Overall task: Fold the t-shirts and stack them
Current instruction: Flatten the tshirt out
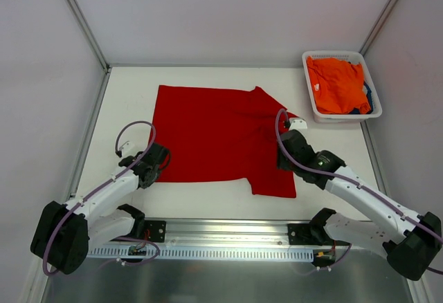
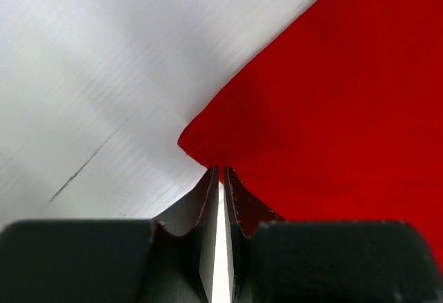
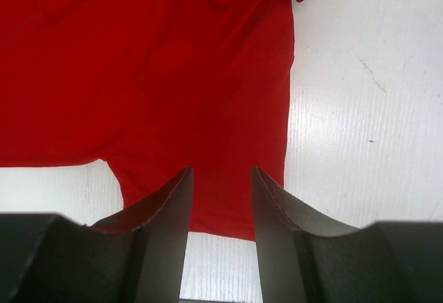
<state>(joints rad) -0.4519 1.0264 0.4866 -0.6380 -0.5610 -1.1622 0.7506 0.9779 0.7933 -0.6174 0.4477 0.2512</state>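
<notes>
the red shirt (image 1: 214,140) lies spread out flat in the middle of the white table (image 1: 128,92). it is soft, plain cloth with short sleeves and a few small wrinkles near the right sleeve. the table is smooth with thin lines and a few faint scratches.

at the far right corner sits one white plastic basket (image 1: 333,54), shaped like a box with a thick rim. the orange shirt (image 1: 336,85) is bunched up inside it, and a bit of dark blue cloth (image 1: 367,101) peeks out under it.

so there is one red shirt, one orange shirt, one blue bit, one basket and two arms.

the left gripper (image 2: 220,171) has its two dark fingers pressed almost together right at the near left corner of the red shirt. i cannot tell if cloth is caught between them.

the right gripper (image 3: 221,171) has its two fingers spread apart over the near right sleeve, pinching nothing.
</notes>
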